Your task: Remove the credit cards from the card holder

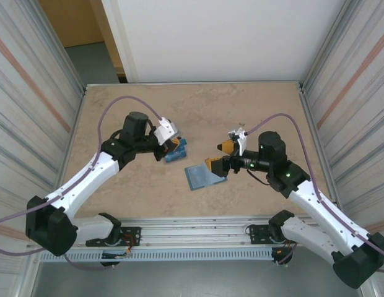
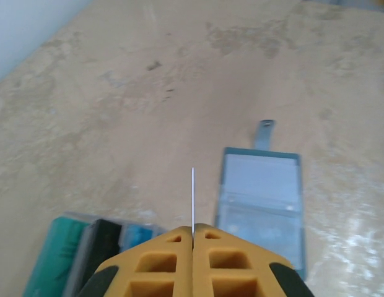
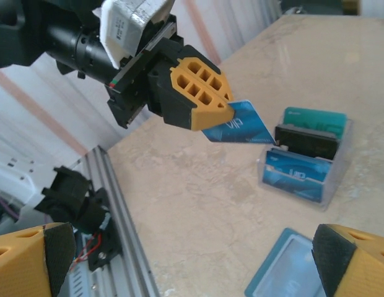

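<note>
Right wrist view: a blue card (image 3: 241, 127) is pinched by one corner in the closed left gripper (image 3: 224, 116) close to the clear rack (image 3: 337, 179), so it could be twisted loose and dropped short of it. The card holder (image 3: 282, 272) lies open near the wide-spread, empty right gripper (image 1: 220, 156).

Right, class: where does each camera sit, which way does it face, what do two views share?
Top external: above and behind, looking down on the table; both arms show.
Left wrist: looks along shut left fingers pinching a card, toward the holder.
Right wrist: looks between open right fingers toward the left arm.
Shared: both wrists see the holder.
</note>
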Controlling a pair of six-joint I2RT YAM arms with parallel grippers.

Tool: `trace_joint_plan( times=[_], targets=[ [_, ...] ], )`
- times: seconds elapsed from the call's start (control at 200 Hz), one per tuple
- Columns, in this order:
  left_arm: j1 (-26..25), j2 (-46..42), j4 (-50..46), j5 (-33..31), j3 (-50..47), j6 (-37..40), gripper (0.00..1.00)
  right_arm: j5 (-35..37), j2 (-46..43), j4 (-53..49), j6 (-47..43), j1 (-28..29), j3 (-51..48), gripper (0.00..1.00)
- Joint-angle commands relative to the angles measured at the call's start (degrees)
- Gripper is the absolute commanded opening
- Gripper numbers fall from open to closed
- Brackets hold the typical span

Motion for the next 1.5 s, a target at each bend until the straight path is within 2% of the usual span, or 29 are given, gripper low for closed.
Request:
trace_joint_plan(
  times=[0.0, 0.366, 0.677, 1.133, 1.368, 1.438, 1.493],
  targets=[
    [2.6, 2.9, 5.9, 0.7, -0.9, 5.3, 0.0, 5.6, -1.4, -1.1, 2.2, -0.8, 1.2, 0.99],
    [3.6, 15.3, 4.7, -0.5, 2.0, 13.9, 0.0, 14.0, -0.9, -1.5, 6.0, -2.3, 1.1, 0.99],
    [3.7, 22.4, 2.5, -0.5, 4.8, 15.3, 0.0, 12.2, 0.6, -1.0, 6.1, -3.1, 0.8, 0.99],
    [3.8, 26.3, 0.2, -2.7, 6.5, 16.0, 0.01, 12.4, 0.6, -1.7, 6.1, -3.1, 0.9, 0.99],
    [3.8, 26.4, -0.4, -2.9, 6.6, 15.6, 0.1, 13.4, 0.3, -3.0, 6.3, -3.1, 1.3, 0.99],
    [3.8, 26.4, -0.5, -3.2, 6.5, 15.6, 0.2, 13.7, 0.2, -3.1, 6.4, -3.1, 1.3, 0.99],
    [3.8, 26.3, -0.5, -3.3, 6.5, 15.5, 0.21, 13.8, 0.2, -3.2, 6.4, -3.1, 1.2, 0.99]
  ],
)
